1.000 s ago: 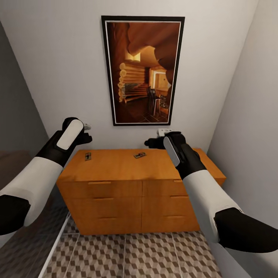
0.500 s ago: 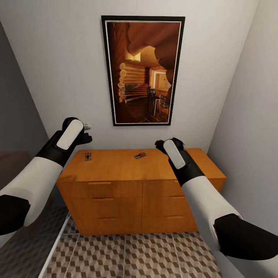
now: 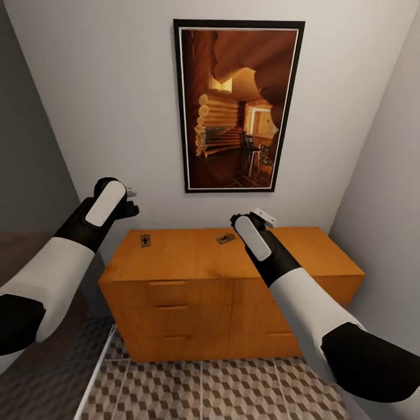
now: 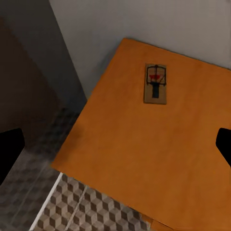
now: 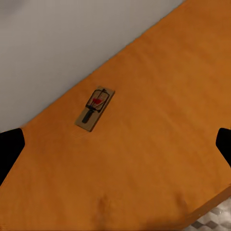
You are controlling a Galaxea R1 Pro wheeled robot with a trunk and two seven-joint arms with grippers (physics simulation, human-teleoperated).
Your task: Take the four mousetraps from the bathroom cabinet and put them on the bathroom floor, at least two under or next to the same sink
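The cabinet stands against the rear wall, below a framed picture. Its flat top carries two visible mousetraps. The left trap lies near the top's left rear corner. The centre trap lies near the rear edge, just beside the right gripper in the head view. Both traps lie flat, well apart from each other.

The left gripper hovers above and to the left of the cabinet's left end, clear of the top. In the left wrist view, the left trap lies on the orange top, with dark fingertips at both frame edges, spread wide; the jaws are released and hold nothing.

The right gripper hovers over the middle of the cabinet top. In the right wrist view, the centre trap lies close to the wall edge, with fingertips at both frame edges, spread wide; the jaws are released and hold nothing.

The cube-pattern floor shows in front of the cabinet.
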